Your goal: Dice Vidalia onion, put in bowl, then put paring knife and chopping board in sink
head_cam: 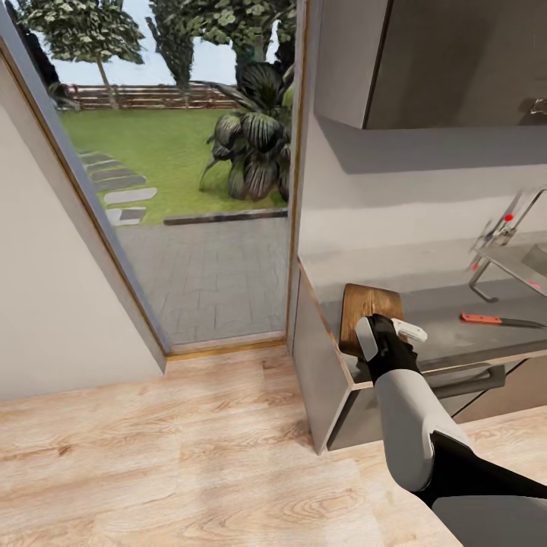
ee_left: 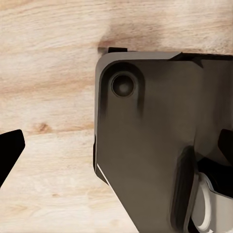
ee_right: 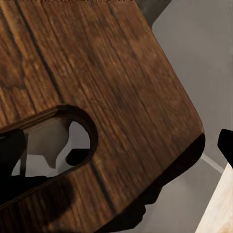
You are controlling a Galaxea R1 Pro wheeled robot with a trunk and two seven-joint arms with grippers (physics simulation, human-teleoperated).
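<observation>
While the right gripper [head_cam: 391,334] hovers over the chopping board [head_cam: 367,304], its fingers spread, the board lies on the countertop [head_cam: 456,338] near its end, long axis running toward the wall. The paring knife [head_cam: 501,320] lies well apart, blade pointing toward the sink [head_cam: 532,262]. The left gripper is open and empty.

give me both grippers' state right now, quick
Left gripper: open, holding nothing; the left wrist view shows floor and robot body between the spread fingers.
Right gripper: open, fingers spread over the near end of the chopping board, holding nothing.
</observation>
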